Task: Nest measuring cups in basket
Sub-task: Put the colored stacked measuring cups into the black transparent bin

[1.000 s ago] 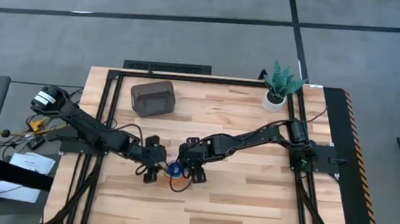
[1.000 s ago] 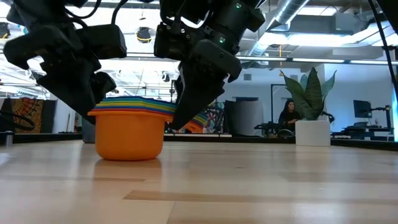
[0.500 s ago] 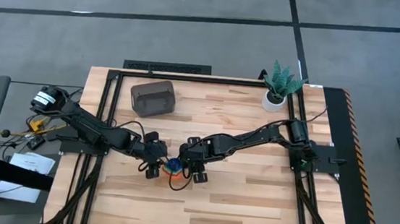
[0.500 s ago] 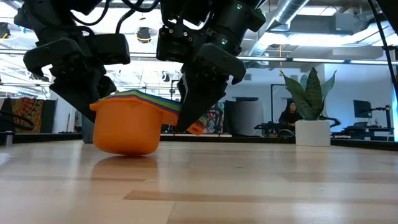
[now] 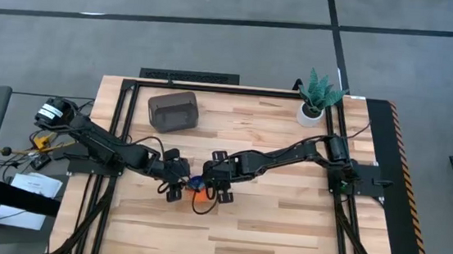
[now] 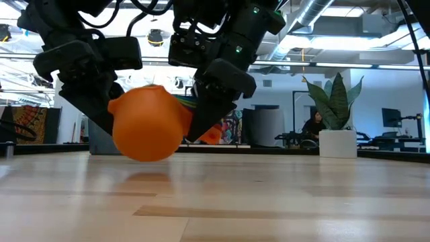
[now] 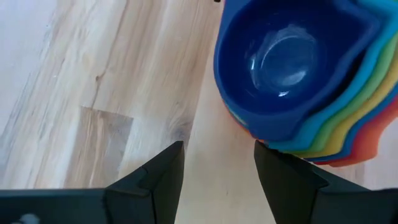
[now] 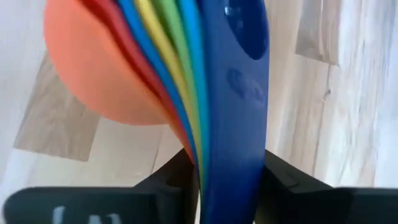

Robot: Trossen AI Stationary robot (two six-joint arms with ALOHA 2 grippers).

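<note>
The measuring cups (image 6: 149, 124) are nested in one stack, orange outermost and dark blue (image 7: 286, 56) innermost. The stack is tipped on its side near the table's middle (image 5: 197, 193), its mouth facing my left gripper. My right gripper (image 5: 207, 189) (image 6: 201, 124) is shut on the stack's fanned handles. My left gripper (image 7: 217, 168) (image 5: 176, 185) stands open just left of the stack. The dark grey-brown basket (image 5: 173, 110) sits on the table toward the far left, apart from both grippers. My right gripper pinches the bundle of stacked handles (image 8: 233, 130) between its two fingers (image 8: 168, 183), which lie across them and slant down from the table's right. The stack hangs tipped, its orange bottom (image 6: 144, 151) just above the table top. My left gripper has one fingertip (image 7: 264, 149) right at the stack's rim; I cannot tell whether it touches.
A white plant pot (image 5: 311, 111) with a green plant stands at the far right of the table. A dark frame rail (image 5: 213, 89) runs along the table's far edge. Bare wood (image 5: 283, 231) lies toward the near edge.
My right gripper has tipped and raised the stack by its handles. The stack stood upright on the table; now it lies over with its mouth toward my left gripper and its orange bottom off the wood. My left gripper has edged closer to the stack.
</note>
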